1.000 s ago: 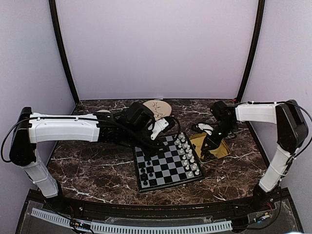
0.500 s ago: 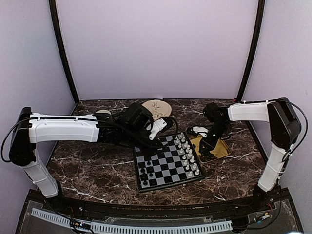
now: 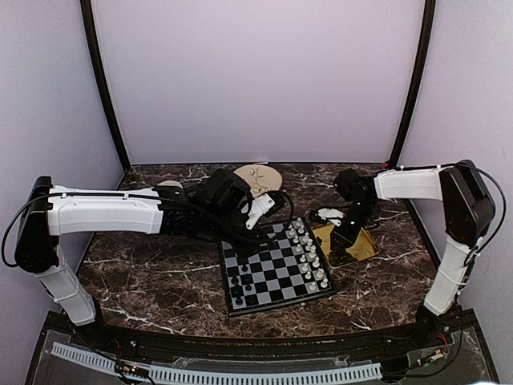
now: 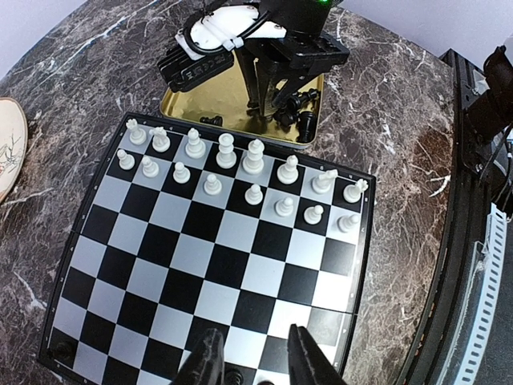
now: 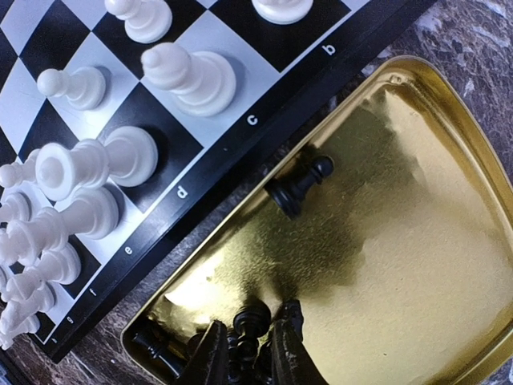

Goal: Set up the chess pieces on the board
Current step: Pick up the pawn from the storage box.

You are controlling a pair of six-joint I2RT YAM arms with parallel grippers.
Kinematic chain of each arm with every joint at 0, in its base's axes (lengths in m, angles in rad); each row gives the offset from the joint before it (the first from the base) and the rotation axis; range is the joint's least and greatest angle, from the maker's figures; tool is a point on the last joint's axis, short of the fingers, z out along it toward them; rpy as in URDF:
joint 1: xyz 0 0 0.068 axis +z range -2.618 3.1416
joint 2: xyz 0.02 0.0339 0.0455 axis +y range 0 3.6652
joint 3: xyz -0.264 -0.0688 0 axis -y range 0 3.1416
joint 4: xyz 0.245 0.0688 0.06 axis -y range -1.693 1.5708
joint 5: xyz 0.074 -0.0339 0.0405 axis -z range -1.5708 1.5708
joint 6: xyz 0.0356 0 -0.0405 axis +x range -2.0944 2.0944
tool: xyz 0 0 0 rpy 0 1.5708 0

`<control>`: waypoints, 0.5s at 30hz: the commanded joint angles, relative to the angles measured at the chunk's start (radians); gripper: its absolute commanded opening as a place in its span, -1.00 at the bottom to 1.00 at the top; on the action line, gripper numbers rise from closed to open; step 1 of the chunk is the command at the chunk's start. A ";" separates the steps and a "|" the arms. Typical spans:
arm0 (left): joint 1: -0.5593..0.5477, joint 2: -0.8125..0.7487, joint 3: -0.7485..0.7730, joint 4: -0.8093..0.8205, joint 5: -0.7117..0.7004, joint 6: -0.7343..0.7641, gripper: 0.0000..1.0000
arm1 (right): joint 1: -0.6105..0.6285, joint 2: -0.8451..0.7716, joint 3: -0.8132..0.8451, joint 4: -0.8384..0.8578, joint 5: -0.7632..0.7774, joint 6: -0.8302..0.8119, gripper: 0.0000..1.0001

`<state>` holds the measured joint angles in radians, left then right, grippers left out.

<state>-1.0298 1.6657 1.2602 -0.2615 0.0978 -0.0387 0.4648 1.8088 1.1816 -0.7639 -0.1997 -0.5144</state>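
Observation:
The board (image 3: 276, 269) lies mid-table with white pieces in two rows along its right side and a few black chess pieces (image 3: 238, 285) at its near left corner. My left gripper (image 3: 255, 234) hovers over the board's left edge. In the left wrist view it (image 4: 258, 365) is open above the board (image 4: 200, 241), with nothing in its grasp. My right gripper (image 3: 341, 245) is down in the yellow tray (image 3: 365, 247). In the right wrist view it (image 5: 248, 353) is part open around a black chess piece (image 5: 252, 321).
A loose black pawn (image 5: 298, 188) lies on the tray floor (image 5: 417, 241), and more black pieces (image 5: 160, 353) crowd the tray's corner. The board's rim (image 5: 240, 136) runs beside the tray. A round wooden disc (image 3: 258, 176) sits behind the board.
My right arm swung slightly left with its gripper already down in the tray, then held there. The left arm has hardly moved.

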 commanded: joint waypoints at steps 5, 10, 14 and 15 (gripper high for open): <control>0.005 -0.023 -0.008 0.014 0.026 -0.006 -0.41 | 0.011 -0.004 -0.019 -0.002 0.022 0.011 -0.64; 0.005 -0.025 -0.012 0.015 0.026 -0.008 -0.41 | 0.010 -0.006 -0.017 -0.004 0.027 0.013 -0.81; 0.005 -0.031 -0.019 0.015 0.025 -0.009 -0.41 | 0.011 -0.023 0.012 -0.028 -0.004 0.015 -0.91; 0.005 -0.034 -0.022 0.016 0.024 -0.009 -0.41 | 0.010 -0.029 0.024 -0.038 -0.012 0.017 -0.91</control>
<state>-1.0298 1.6657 1.2602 -0.2592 0.1150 -0.0391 0.4667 1.8076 1.1721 -0.7654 -0.1848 -0.5102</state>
